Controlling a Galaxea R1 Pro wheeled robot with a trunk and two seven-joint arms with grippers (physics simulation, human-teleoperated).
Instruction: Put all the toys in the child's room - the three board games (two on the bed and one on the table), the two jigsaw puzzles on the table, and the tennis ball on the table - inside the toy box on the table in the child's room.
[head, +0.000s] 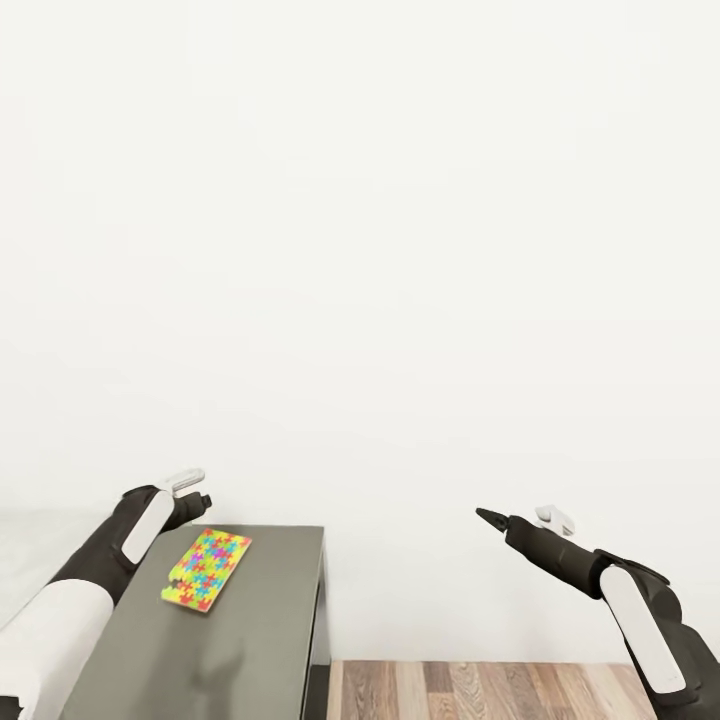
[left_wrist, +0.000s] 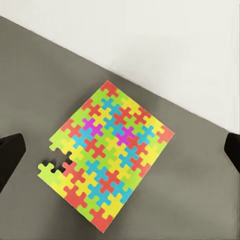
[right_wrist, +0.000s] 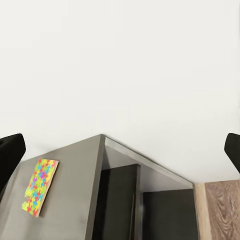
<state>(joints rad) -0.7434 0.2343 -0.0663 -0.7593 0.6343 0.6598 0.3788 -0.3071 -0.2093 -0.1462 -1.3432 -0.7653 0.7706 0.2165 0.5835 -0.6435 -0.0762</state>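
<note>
Against white wall (head: 360, 250): dark-grey desk (head: 250, 640), under left gripper (left_wrist: 120, 150). Wood-plank floor (head: 480, 690) below right gripper (right_wrist: 120, 150), which hangs over it, well apart from desk. Jigsaw puzzle (left_wrist: 106, 157) flat on desktop, directly beneath left gripper, between its spread fingers, untouched. Both grippers wide open, empty. One puzzle corner piece sits slightly detached.

Dark-grey desk (head: 250, 620) against white wall (head: 400, 250), wood-plank floor (head: 470, 690).
</note>
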